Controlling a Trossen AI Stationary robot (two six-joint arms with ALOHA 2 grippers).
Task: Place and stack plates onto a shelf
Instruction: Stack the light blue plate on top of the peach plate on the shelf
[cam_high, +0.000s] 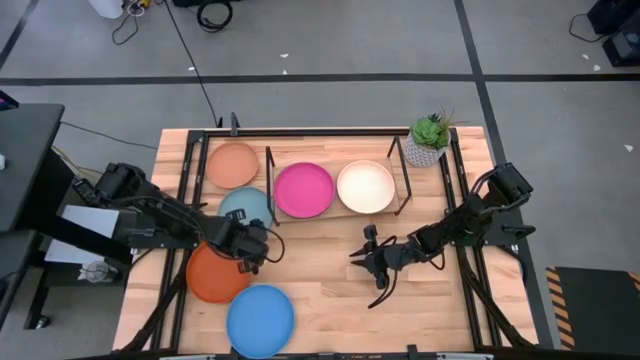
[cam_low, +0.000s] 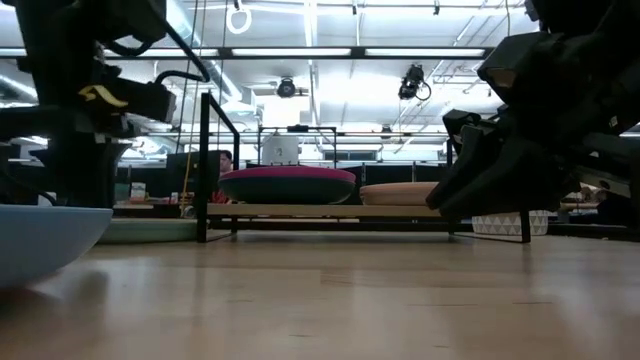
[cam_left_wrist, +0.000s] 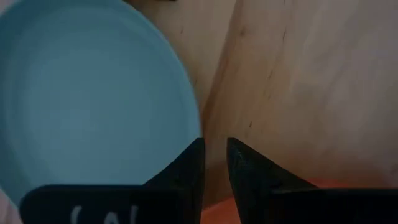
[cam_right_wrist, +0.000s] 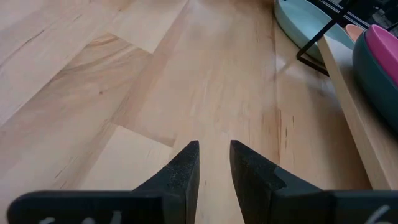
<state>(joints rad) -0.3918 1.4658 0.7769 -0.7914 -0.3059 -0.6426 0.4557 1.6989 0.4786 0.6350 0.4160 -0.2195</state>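
The left hand (cam_high: 262, 252), fingers narrowly apart, hovers at the orange plate (cam_high: 212, 274), whose rim its wrist view shows.

The left arm covers part of the light teal plate (cam_high: 243, 205) and the upper right edge of the orange plate (cam_high: 212, 275) seen from above. The blue plate (cam_high: 260, 320) runs off the picture at 6 o'clock. Under the magenta plate (cam_low: 288, 173) a dark plate (cam_low: 287, 188) shows only its rim. The left gripper (cam_left_wrist: 214, 163) does not pinch the orange rim.
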